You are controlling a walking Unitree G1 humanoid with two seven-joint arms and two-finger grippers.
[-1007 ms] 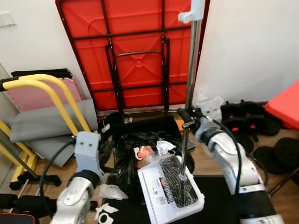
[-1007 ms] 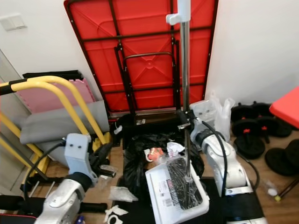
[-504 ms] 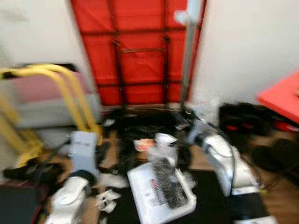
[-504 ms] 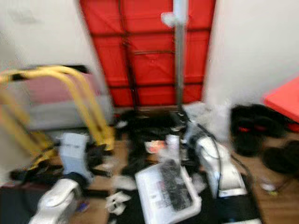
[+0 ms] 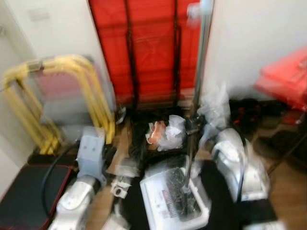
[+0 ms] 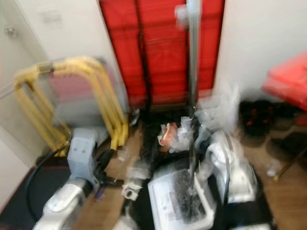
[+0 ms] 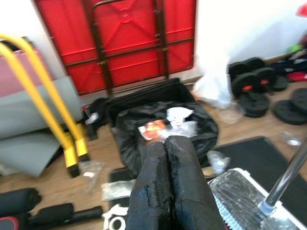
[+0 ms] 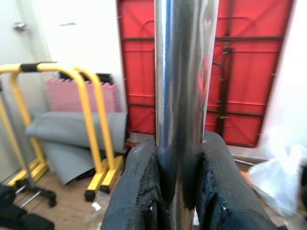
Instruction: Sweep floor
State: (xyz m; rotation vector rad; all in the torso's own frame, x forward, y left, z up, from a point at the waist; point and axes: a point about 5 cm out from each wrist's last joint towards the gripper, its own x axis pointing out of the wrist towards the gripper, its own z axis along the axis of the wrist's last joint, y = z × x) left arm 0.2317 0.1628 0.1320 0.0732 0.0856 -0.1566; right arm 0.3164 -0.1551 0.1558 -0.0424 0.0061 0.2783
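My right gripper (image 8: pixel 175 191) is shut on the silver broom pole (image 5: pixel 197 91), which stands upright. At the pole's foot, the broom's black bristles rest in a white dustpan (image 5: pixel 175 201) on the floor between my arms. Behind the dustpan a black rubbish bag (image 7: pixel 163 124) lies open, with crumpled paper and a red-and-white wrapper (image 5: pixel 154 132) inside. My left gripper (image 7: pixel 165 143) is shut on nothing and hangs above the floor to the left of the dustpan. Scraps of plastic and paper (image 5: pixel 120 187) lie on the wooden floor near it. Both eye views are blurred.
A red folded table (image 5: pixel 153 48) leans on the back wall. Yellow bars (image 5: pixel 67 91) with grey and pink mats stand at the left. Black weights (image 7: pixel 254 81) and a clear plastic bag (image 5: pixel 216 103) lie at the right, below a red table edge (image 5: pixel 285 76). Black mats (image 5: pixel 29 187) cover parts of the floor.
The camera has moved, so the yellow bars sit further right and the whole scene is blurred. The broom stays in my right gripper, over the dustpan.
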